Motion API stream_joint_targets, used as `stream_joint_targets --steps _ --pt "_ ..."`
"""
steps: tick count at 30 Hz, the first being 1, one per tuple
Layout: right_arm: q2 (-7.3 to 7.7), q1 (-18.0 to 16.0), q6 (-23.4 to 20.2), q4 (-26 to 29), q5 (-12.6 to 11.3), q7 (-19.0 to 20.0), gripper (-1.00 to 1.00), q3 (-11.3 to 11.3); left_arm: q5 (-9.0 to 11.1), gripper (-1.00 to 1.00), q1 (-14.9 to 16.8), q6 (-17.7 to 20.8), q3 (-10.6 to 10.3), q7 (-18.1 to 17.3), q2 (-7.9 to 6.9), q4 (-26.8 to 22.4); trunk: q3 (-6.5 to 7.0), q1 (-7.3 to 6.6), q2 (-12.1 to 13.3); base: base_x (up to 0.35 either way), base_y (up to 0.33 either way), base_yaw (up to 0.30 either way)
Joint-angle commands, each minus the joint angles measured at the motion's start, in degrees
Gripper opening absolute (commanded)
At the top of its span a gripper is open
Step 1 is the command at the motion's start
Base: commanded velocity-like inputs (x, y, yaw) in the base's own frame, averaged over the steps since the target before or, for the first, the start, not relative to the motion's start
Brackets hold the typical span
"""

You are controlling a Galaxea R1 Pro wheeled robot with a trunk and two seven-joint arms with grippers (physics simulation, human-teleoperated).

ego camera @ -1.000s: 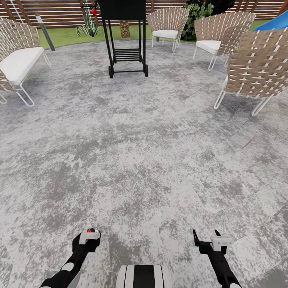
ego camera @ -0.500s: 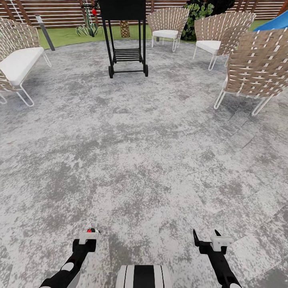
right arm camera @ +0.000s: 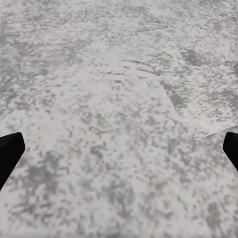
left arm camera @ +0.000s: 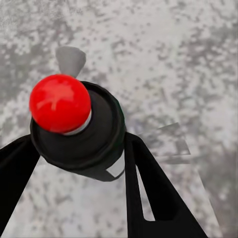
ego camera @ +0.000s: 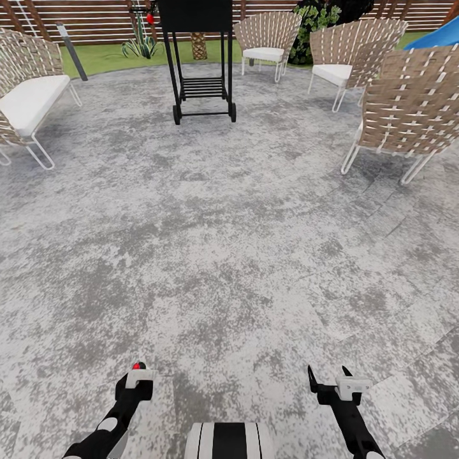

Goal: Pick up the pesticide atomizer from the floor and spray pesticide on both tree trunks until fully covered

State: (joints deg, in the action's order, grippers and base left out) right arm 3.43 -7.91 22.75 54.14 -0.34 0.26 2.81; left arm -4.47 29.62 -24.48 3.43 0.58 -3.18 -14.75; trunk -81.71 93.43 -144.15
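Grey mottled patio (ego camera: 229, 242): left pincer (ego camera: 139, 377) clamps the pesticide atomizer (left arm camera: 74, 126) (red tip now slightly further left than before); right pincer (ego camera: 331, 382) gapes, unmoved.

Open paving (ego camera: 229, 255) lies this side of the grill (ego camera: 197, 60); chairs stand left (ego camera: 29, 95), right (ego camera: 408, 108) and behind (ego camera: 268, 35) it.

no readable text, labels, numbers, signs
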Motion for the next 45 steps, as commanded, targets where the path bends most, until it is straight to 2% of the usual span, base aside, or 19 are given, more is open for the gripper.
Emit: stream_joint_targets --steps 1,4,13,15,23,36,43,45 --pt "0.00 0.00 0.00 0.00 0.01 0.00 1.00 0.00 -0.02 -1.00 0.00 0.00 0.01 0.03 0.01 -0.01 0.00 0.00 0.00 0.000 0.000 0.000" --pt "0.00 0.00 0.01 0.01 0.02 0.00 1.00 0.00 -0.01 -1.00 0.00 -0.03 0.00 0.01 0.01 -0.05 0.00 0.00 0.00 0.000 0.000 0.000" --pt "0.00 0.00 0.01 0.01 0.07 0.00 1.00 -0.06 -0.01 -1.00 0.00 -0.04 0.00 -0.03 0.01 -0.12 1.99 -0.23 0.12 0.000 0.000 0.000" --pt "-0.65 -0.05 0.18 -0.65 0.17 0.09 1.00 0.26 -0.09 -1.00 -0.66 -0.41 -0.06 -0.01 0.00 -0.56 1.99 -0.24 0.12 0.000 0.000 0.000" --pt "-0.83 -0.03 -0.06 0.42 0.17 0.09 1.00 0.01 -0.01 -1.00 -1.02 -0.32 0.04 -0.05 -0.15 -0.70 1.99 -0.24 0.12 0.000 0.000 0.000" --pt "-0.79 -0.01 -0.07 0.53 0.17 0.09 1.00 0.00 -0.01 -1.00 -1.05 -0.31 0.09 -0.06 -0.24 -0.72 4.88 -0.57 0.30 0.000 0.000 0.000" --pt "-0.77 0.03 -0.07 0.23 0.32 0.09 1.00 0.00 -0.01 -1.00 -1.05 -0.29 0.04 0.03 -0.18 -0.69 6.96 -0.75 0.39 0.000 0.000 0.000" --pt "-0.73 0.20 -0.07 -1.48 0.33 0.09 1.00 0.00 -0.06 -1.00 -1.05 -0.24 0.01 0.03 -0.17 -0.63 7.58 -0.80 0.42 0.000 0.000 0.000"
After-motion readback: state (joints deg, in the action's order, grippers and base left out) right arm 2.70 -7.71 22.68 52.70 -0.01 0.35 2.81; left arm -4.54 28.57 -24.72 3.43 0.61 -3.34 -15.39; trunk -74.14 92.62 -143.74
